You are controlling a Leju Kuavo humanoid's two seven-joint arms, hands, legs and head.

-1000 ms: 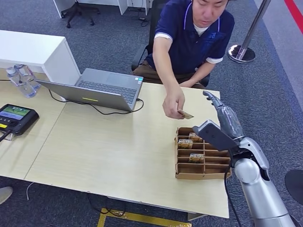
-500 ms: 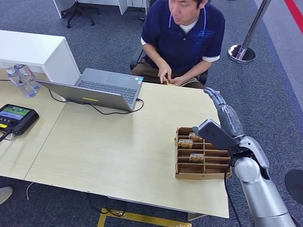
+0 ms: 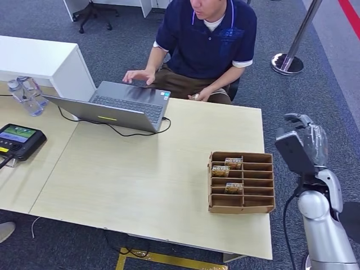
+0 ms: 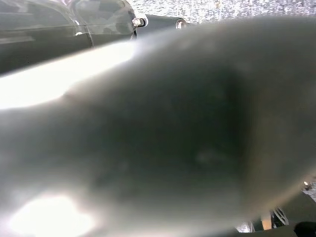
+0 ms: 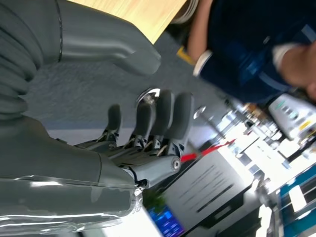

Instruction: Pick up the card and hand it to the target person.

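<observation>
My right hand hangs in the air past the table's right edge, to the right of the cardboard card box. In the right wrist view its fingers are loosely bent, the thumb stands apart, and nothing lies between them. Several cards stand in the box's slots. The person sits behind the table with one hand on the laptop; the other hand, by the lap, holds a small card-like thing. A blurred grey shape sits close to the lens in the left wrist view.
A black cable runs from the laptop across the wooden table. Plastic bottles and a black screen device lie at the far left. A white cabinet stands behind them. A stanchion base is on the carpet at the back right.
The person drew the card back from above the box to the lap and put a hand on the laptop. My right hand pulled away to the right, off the table.
</observation>
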